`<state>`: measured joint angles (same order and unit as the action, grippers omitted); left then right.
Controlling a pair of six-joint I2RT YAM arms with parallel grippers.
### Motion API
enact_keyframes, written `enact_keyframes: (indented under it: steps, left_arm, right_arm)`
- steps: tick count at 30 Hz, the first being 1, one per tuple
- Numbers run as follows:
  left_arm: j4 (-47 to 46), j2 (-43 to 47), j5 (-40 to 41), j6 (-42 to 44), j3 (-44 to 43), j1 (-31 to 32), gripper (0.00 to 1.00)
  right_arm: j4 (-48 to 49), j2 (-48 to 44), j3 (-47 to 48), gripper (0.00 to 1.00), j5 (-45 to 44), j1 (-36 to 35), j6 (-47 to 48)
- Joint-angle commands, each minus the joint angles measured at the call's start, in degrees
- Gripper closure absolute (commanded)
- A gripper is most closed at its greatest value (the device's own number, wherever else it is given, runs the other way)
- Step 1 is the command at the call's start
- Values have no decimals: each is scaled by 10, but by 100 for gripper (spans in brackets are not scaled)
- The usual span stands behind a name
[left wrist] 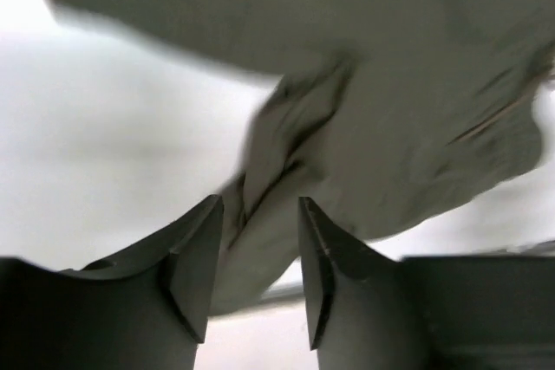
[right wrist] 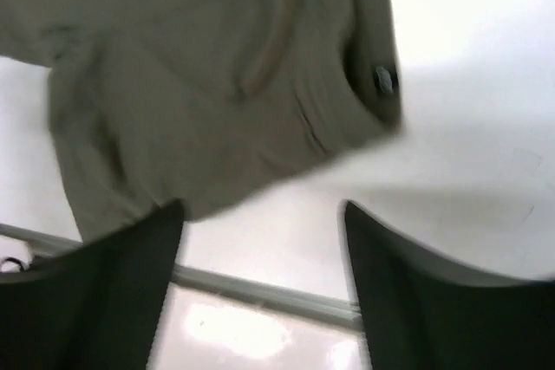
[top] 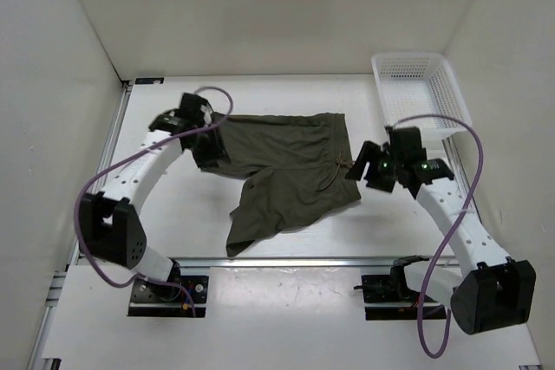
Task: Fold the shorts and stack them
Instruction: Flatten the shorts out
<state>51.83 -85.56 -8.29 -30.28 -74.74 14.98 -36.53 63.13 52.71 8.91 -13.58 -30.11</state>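
Top view: shows the shorts [top: 286, 171] lying rumpled across the middle of the table [top: 286, 93], with the waistband toward frame right, one leg stretched left and the other trailing toward the lower centre. Finds the left gripper [top: 208, 146] above the fabric at the left-hand leg edge. Finds the right gripper [top: 362, 169] just beside the waistband at centre right. Places a white mesh basket [top: 408, 62] in the upper right corner, well apart from the cloth.

Left wrist view: shows both fingers [left wrist: 195, 270] at the bottom of the frame, open above a fold of the shorts that runs down between them (blurred, yet fabric plainly shows in the gap). Spreads the rest of the cloth over the upper frame.

Right wrist view: shows the fingers [right wrist: 121, 301] spread wide at the lower corners, with only bare table between them. Puts the shorts in the upper left, blurred, with a metal eyelet [right wrist: 384, 80] near the waistband edge. Crosses the bottom with a pale rail [right wrist: 260, 292].
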Motion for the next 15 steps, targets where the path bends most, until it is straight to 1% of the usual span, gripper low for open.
enact_keyframes:
  steps: [1,2,3,4,6,8,11,12,13,14,15]
  left_arm:
    - [-32,-3,11,-55,78,35,45]
    - [-32,-3,11,-64,107,48,44]
    - [-39,-3,17,-69,120,48,44]
    - [-48,-10,17,-69,132,56,44]
    - [-61,-22,17,-69,161,62,44]
    - [-67,-43,17,-69,166,62,44]
    - [-72,-51,17,-69,173,67,44]
    - [-77,-56,17,-69,173,72,45]
    - [-77,-61,17,-69,173,73,45]
    - [-77,-61,17,-69,173,73,47]
    - [-82,-67,12,-69,168,78,47]
  right_arm:
    - [8,-60,-80,17,30,2,-88]
    - [15,-67,-97,11,45,2,-101]
    - [23,-72,-115,8,54,7,-114]
    - [34,-72,-149,7,66,8,-124]
    - [87,-67,-181,6,86,8,-153]
    - [137,-54,-206,8,93,8,-160]
    - [193,-4,-206,8,93,8,-160]
    - [208,26,-206,9,101,8,-160]
    - [223,41,-206,11,101,8,-166]
    - [251,56,-206,13,106,8,-171]
    - [262,83,-197,18,106,8,-171]
